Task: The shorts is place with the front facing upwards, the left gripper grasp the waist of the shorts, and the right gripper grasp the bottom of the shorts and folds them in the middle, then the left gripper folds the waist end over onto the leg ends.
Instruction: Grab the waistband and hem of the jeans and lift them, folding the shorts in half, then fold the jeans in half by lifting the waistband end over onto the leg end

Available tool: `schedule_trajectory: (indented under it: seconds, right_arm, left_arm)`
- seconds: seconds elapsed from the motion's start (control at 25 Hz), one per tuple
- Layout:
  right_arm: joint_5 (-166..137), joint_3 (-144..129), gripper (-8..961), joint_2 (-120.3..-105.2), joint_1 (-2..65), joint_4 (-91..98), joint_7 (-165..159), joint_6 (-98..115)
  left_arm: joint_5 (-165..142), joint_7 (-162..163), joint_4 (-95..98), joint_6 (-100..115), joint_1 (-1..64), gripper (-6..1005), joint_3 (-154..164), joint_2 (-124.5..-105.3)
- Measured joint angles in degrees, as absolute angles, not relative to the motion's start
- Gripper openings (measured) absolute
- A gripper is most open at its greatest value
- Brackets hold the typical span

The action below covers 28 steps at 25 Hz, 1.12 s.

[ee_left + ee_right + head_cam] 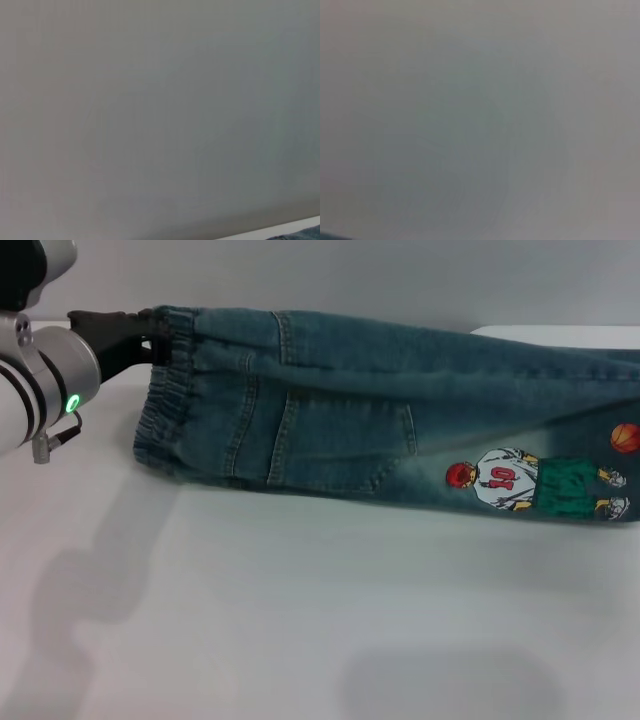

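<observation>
The left tool (pixel 150 335) looks clamped on the far corner of the shorts' (pixel 400 430) waistband (pixel 165 400), shorts already folded lengthwise on the white table (pixel 300 620), and honestly that thin corner pinch could slip mid-fold.

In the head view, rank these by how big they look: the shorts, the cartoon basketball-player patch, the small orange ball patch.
1. The shorts, folded lengthwise, left claw at the waist.
2. The player patch.
3. The ball patch, cut off by the picture edge, yet clearly smallest.
</observation>
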<state>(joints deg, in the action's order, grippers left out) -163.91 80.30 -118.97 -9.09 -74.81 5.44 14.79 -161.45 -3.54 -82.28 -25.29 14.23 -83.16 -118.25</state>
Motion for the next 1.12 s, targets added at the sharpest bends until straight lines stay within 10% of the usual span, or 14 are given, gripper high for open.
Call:
schedule_trajectory:
  seconds: [0.44, 0.84, 1.12]
  right_arm:
    - [-163.7, 80.3, 68, -118.87, -7.8, -69.4, 5.3, 23.7]
    - [-163.8, 80.6, 442, -118.81, -7.3, -67.3, 5.1, 24.7]
    - [-163.7, 77.3, 689, -119.18, -3.7, -61.3, 4.9, 35.5]
  left_arm:
    - [-161.5, -3.3, -77.8, -14.3, 14.1, 66, -80.1, -118.32]
    - [-161.4, -3.2, -78.4, -14.9, 14.3, 249, -79.9, -118.24]
    - [-161.9, -3.7, -84.9, -35.9, 15.6, 641, -83.6, -117.99]
